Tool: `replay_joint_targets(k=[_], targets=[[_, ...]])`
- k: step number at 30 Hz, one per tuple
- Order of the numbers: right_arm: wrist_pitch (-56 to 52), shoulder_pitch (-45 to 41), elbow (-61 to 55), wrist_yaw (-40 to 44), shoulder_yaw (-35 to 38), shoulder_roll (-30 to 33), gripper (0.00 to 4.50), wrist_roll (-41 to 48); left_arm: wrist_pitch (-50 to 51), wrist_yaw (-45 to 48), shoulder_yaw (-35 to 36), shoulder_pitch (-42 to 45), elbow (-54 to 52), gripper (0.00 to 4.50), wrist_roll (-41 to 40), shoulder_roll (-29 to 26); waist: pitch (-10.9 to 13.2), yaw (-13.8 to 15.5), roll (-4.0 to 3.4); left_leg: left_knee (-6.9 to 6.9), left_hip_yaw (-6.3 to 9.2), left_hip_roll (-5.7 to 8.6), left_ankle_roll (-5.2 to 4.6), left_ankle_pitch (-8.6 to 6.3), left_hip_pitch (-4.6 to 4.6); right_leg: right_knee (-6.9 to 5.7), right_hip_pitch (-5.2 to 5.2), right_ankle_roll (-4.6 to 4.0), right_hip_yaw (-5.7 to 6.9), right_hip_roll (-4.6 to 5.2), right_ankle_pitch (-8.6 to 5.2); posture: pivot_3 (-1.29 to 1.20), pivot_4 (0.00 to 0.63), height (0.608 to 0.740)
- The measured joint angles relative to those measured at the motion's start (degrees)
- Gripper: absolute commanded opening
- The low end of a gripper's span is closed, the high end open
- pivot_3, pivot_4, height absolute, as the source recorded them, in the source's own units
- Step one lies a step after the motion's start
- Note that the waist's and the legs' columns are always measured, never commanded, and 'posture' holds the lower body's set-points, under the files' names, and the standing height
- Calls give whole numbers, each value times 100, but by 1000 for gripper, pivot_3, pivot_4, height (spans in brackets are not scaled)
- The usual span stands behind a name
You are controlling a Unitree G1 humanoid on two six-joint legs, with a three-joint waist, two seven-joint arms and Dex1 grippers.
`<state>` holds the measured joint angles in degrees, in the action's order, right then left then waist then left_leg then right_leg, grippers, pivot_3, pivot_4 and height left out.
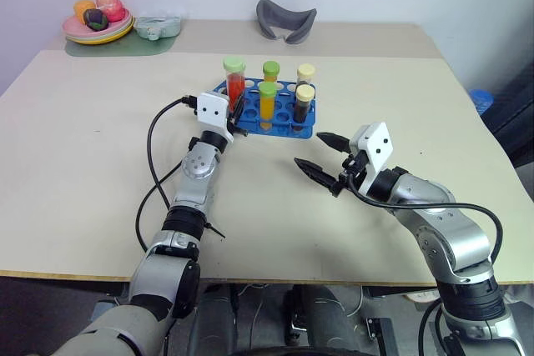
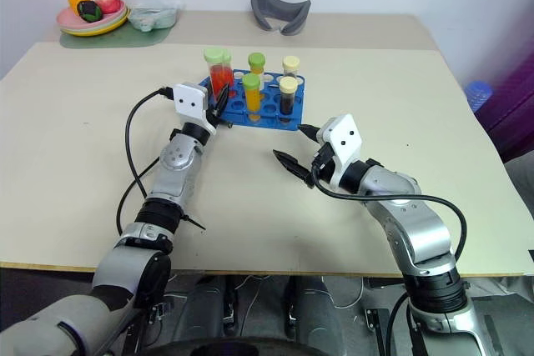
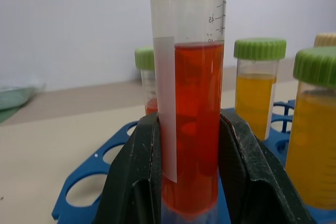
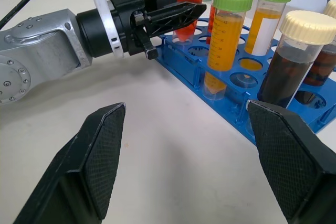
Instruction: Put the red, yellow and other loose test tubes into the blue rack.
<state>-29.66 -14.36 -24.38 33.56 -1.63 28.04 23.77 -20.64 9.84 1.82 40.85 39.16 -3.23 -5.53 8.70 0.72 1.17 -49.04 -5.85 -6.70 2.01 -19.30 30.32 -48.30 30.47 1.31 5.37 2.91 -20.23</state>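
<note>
nearest on the beige worktop (image 1: 83,164), the right end effector (image 1: 321,154) hangs just above the surface with its two black fingers spread wide and nothing between them, pointing left and away toward the rack.

further in, the left end effector (image 1: 237,111) is clamped on the red tube (image 1: 235,82), a clear tube of red liquid with a green cap. the tube stands upright, long axis vertical, cap up, its lower end down at a hole on the near left corner of the blue rack (image 1: 284,128); how deep it sits cannot be told.

the blue rack lies flat in the middle of the worktop, its long side running left to right. standing upright in its holes are two yellow tubes with green caps (image 1: 267,104) and (image 1: 271,72), a dark tube with a cream cap (image 1: 304,104), and another cream-capped tube (image 1: 306,73) behind it. several holes stay empty.

at the far left edge, a plate of fruit (image 1: 98,24) sits on a green mat, with a grey curved object (image 1: 286,21) far centre.
</note>
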Motion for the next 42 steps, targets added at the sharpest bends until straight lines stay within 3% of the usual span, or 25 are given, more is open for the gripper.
replay_joint_targets(k=[7,14,19,25,30,35,42], targets=[[0,-1,0,3,-4,-7,3770,-1,15,-11,-1,2,36,856,13,8,0,1,0,0,0,0,0,0,0,0,0,0,0,0,0,0,150,660],[0,-4,0,4,-7,-16,3770,-1,9,-96,-8,4,113,4201,33,10,0,1,0,0,0,0,0,0,0,0,0,0,0,0,0,0,150,660],[0,-3,0,1,-7,-19,3770,-1,46,-52,83,-43,-64,4201,-91,2,0,-3,0,0,0,0,0,0,0,0,0,0,0,0,0,0,150,660],[0,17,-9,42,20,25,3770,3,668,524,189,-1140,-1826,4201,-613,-403,0,-37,-2,3,2,-5,2,1,-2,0,0,-2,-2,-4,-1,0,150,660],[16,273,2,488,374,585,3770,127,1790,1421,511,-2651,-3800,4201,-1359,-1618,1,-38,-5,4,3,-7,3,1,-4,3,-2,-2,-2,-3,-2,0,150,660],[81,1092,265,1213,1385,1397,3770,358,2443,2106,1549,-3961,-4226,4201,-1782,-2838,2,19,-5,2,6,-6,-3,-3,-5,12,-11,0,7,2,-3,0,150,660],[510,1574,841,1703,1994,1711,3770,326,2796,2649,2203,-4648,-4431,4201,-2055,-3336,1,11,-5,2,9,-6,-36,-21,-5,11,-10,1,8,1,-4,0,150,660]])
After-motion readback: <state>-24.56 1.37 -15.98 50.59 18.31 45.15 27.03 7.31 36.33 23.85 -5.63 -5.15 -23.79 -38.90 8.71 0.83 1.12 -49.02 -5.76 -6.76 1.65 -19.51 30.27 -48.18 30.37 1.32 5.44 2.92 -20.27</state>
